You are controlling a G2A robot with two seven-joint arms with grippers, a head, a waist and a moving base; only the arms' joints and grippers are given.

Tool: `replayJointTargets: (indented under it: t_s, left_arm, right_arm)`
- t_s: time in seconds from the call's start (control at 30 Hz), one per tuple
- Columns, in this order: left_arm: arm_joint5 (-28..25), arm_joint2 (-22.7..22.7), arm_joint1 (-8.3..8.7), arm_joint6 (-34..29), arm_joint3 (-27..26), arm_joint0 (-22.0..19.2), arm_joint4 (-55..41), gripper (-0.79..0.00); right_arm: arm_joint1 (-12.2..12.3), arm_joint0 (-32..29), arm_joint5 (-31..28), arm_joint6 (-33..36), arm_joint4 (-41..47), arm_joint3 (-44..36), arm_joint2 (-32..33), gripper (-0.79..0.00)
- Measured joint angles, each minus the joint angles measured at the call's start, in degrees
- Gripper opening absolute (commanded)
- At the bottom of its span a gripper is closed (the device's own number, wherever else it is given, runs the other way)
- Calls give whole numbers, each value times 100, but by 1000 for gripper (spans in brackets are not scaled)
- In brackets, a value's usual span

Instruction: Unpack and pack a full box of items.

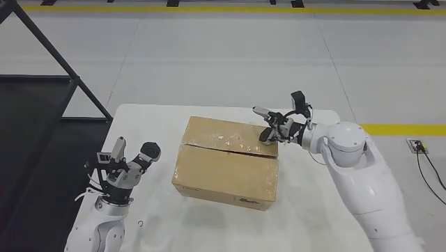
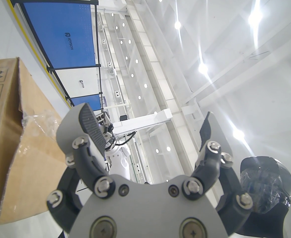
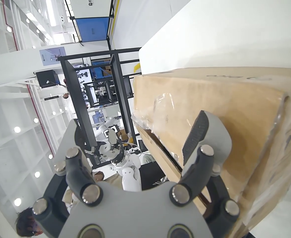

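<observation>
At tabletop [image 1: 153,123] centre: cardboard box [image 1: 226,172], stiff, likely heavy | right pincer [image 1: 268,124] spread by top seam [image 1: 230,147], contact unclear | left pincer [image 2: 145,122] spread, well apart | take hold at seam.

The right arm [image 1: 355,161] is clad in smooth, rounded white shells, with thin black cables looping at its wrist. The left arm [image 1: 104,227] is white as well, dark at the wrist. The left gripper [image 2: 146,115] and right gripper [image 3: 138,122] share one build: a pale grey base plate, black linkage bars pinned by round silver screws, and grey jaws faced with black ribbed pads [image 2: 90,125]. A glossy black rounded module [image 2: 264,182] sits beside the left plate.
</observation>
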Motion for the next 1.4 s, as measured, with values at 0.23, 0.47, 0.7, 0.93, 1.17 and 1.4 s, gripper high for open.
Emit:
replayJointTargets:
  t_s: [0.23, 0.47, 0.7, 0.93, 1.17, 1.4]
  left_arm:
    - [6, -17, 2, -8, 1, 2, -12, 0]
    - [-29, -68, 6, -30, 27, 23, -58, 0]
    - [-43, -78, 7, -51, 31, 39, -74, 0]
    - [-60, -117, 10, -71, 16, 82, -100, 0]
    - [-58, -144, 14, -97, 7, 107, -115, 0]
    - [-58, -148, 15, -104, 13, 122, -127, 0]
  right_arm:
    - [-45, 59, -57, -115, 189, 118, -162, 0]
    - [-125, 139, 10, -251, 385, 126, -437, 0]
    - [-199, -14, -174, -927, 781, -147, -436, 0]
    - [-222, 35, -15, -1314, 510, -69, -552, 0]
    - [-316, 72, 404, -2022, 1162, 88, -396, 0]
    - [-485, 106, 525, -2848, 2081, 298, -378, 0]
